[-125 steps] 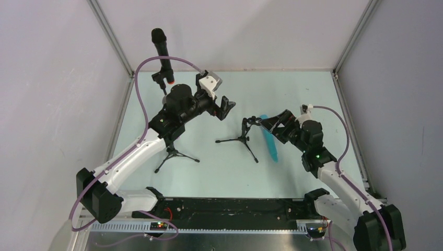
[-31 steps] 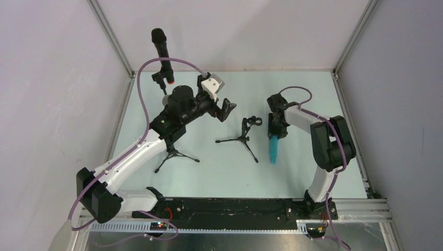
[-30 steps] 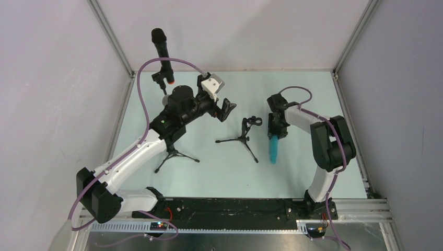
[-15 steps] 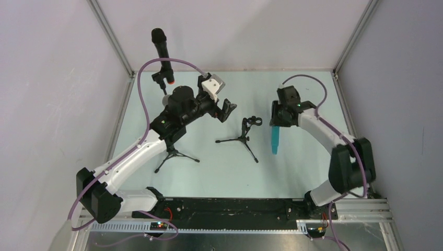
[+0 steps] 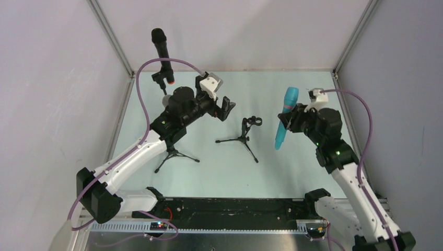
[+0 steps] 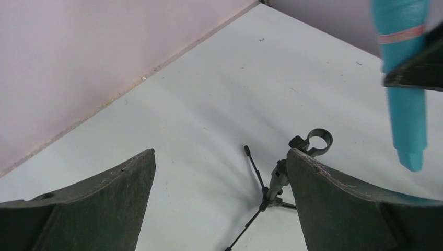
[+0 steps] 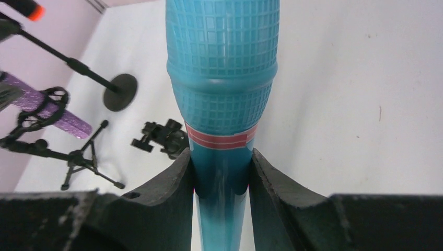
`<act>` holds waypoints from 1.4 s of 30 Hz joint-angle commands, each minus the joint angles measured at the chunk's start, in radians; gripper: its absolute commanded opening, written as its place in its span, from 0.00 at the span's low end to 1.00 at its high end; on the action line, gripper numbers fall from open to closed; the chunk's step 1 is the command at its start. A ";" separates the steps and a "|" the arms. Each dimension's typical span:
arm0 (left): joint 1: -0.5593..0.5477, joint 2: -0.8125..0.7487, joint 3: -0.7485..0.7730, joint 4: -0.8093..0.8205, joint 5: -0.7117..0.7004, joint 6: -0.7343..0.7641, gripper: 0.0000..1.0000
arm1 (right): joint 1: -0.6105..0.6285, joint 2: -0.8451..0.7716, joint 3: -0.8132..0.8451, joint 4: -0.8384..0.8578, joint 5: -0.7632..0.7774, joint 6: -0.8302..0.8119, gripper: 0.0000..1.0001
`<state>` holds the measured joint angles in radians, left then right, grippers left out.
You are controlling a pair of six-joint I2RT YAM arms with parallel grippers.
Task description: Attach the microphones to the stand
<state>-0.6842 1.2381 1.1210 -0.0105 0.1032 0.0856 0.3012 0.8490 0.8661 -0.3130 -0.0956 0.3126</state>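
Note:
My right gripper (image 5: 288,119) (image 7: 222,159) is shut on the light blue microphone (image 5: 283,119) (image 7: 222,78) just below its head. It holds the microphone in the air, head up and tail tilted down to the left. The small tripod stand (image 5: 244,135) (image 6: 272,184) stands left of it with its clip (image 5: 252,121) (image 6: 319,139) empty. My left gripper (image 5: 225,109) (image 6: 220,154) hangs open above the table left of that stand. The black microphone (image 5: 161,51) with an orange ring sits on a tall stand at the back left. The glittery purple microphone (image 7: 49,109) lies in another tripod's clip.
A second tripod (image 5: 172,154) stands under my left arm. The tall stand's round base (image 7: 120,92) rests near the back left corner. Grey walls and metal frame posts (image 5: 112,39) close in the pale table (image 5: 308,91).
My right arm has lifted the blue microphone off the table and swung it up, so its head now points up and away. The left arm has stayed still.

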 commanded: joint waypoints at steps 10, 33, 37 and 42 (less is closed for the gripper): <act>0.191 0.075 0.089 -0.025 0.159 -0.379 0.98 | -0.050 -0.371 -0.230 0.074 -0.166 -0.086 0.00; 0.239 0.104 0.074 0.069 0.318 -0.344 0.98 | -0.056 -0.410 -0.325 0.359 -0.318 -0.077 0.00; 0.228 0.080 0.067 0.069 0.358 -0.246 0.98 | -0.057 -0.364 -0.326 0.439 -0.346 -0.101 0.00; 0.211 0.082 0.063 0.069 0.479 -0.166 0.98 | -0.056 -0.371 -0.339 0.434 -0.349 -0.122 0.00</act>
<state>-0.4553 1.3579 1.1767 0.0216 0.4633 -0.1902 0.2478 0.4911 0.5327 0.0296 -0.4225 0.2104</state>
